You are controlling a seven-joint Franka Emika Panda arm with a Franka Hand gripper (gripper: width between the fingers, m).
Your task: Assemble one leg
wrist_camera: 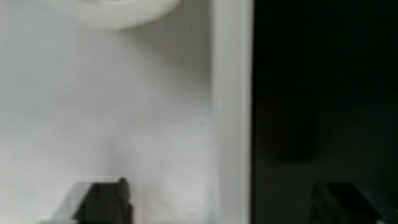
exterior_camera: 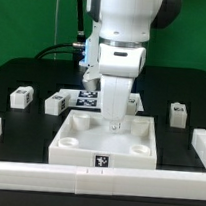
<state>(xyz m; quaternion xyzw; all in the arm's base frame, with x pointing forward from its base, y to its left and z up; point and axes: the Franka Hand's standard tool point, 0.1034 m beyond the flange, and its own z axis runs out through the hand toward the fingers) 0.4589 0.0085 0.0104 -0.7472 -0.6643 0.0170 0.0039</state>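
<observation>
– Over the panel's far edge, what is the gripper point(exterior_camera: 112, 122) doing?

– It hangs low there, jaws spread wide and nothing between them but the edge itself. The wrist view shows it plainly: one fingertip point(wrist_camera: 103, 200) sits above the white panel point(wrist_camera: 107, 120), the other above the black table point(wrist_camera: 329, 100).

– So no leg in hand?

– None that I can see. A leg point(exterior_camera: 56, 103) lies on the table just beside the panel's far corner at the exterior view's left. A second leg point(exterior_camera: 21, 98) lies further out on that side, and a third leg point(exterior_camera: 177, 114) is well apart at the exterior view's right. None stands in a socket point(exterior_camera: 76, 142), so I judge the task barely begun.

– What could go wrong from here?

– The straddle is the worry. If the jaws close now, they pinch the panel's wall, not a leg. Any sideways travel would then drag the panel, which could knock the nearest leg and spoil its pose for a later grasp.

– And if it goes lower?

– The finger over the panel would likely strike the surface first and jam, or tilt the panel up off the table.

– Anything else?

– The legs are small and light. An off-centre grip could twist one between the pads, and a crooked leg would probably miss its socket.
</observation>
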